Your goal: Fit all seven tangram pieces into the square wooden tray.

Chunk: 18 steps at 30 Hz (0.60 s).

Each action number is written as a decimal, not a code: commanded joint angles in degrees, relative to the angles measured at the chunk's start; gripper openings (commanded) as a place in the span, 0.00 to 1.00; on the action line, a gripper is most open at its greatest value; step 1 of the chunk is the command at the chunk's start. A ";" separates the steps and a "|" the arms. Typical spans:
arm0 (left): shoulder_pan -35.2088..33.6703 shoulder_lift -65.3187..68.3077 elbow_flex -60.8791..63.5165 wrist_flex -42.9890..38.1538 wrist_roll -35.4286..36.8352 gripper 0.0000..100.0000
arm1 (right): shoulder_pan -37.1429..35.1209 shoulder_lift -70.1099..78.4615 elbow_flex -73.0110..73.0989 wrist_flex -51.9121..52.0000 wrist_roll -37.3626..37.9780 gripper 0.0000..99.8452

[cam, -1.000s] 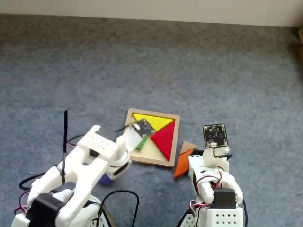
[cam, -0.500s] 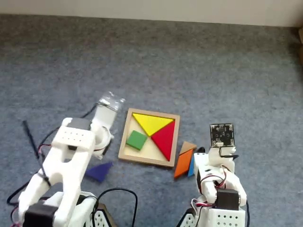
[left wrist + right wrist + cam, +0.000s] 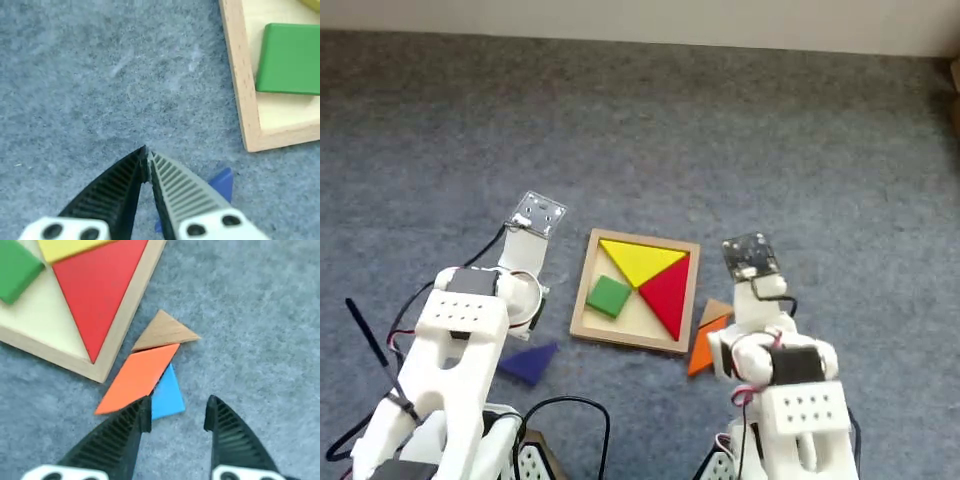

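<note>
The square wooden tray (image 3: 582, 322) holds a yellow triangle (image 3: 638, 260), a red triangle (image 3: 667, 292) and a green square (image 3: 608, 296). In the left wrist view my left gripper (image 3: 145, 154) is shut and empty over the carpet, just off the tray's edge (image 3: 239, 95), with the green square (image 3: 290, 59) beyond. A dark blue triangle (image 3: 528, 362) lies by the left arm; its corner (image 3: 223, 182) peeks from behind a finger. My right gripper (image 3: 177, 412) stands open above a light blue piece (image 3: 168, 392), which is beside an orange parallelogram (image 3: 135, 377). A plain wooden triangle (image 3: 162, 332) touches them.
Grey carpet covers the whole surface. The orange parallelogram (image 3: 706, 343) and wooden triangle (image 3: 718, 309) lie just off the tray's right side. Cables trail from both arm bases at the near edge. Open carpet lies beyond the tray.
The left arm drew back from the tray to its left, leaving the green square inside. The right gripper opened over the orange and light blue pieces.
</note>
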 commanded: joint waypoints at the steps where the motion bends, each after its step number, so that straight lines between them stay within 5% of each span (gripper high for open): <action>1: -0.84 -1.45 -0.22 -0.62 0.35 0.01 | -0.84 6.73 -3.91 -0.13 0.35 0.20; 18: -0.84 -1.45 0.57 -0.70 0.35 0.01 | -0.66 24.13 2.77 -18.42 -2.81 0.20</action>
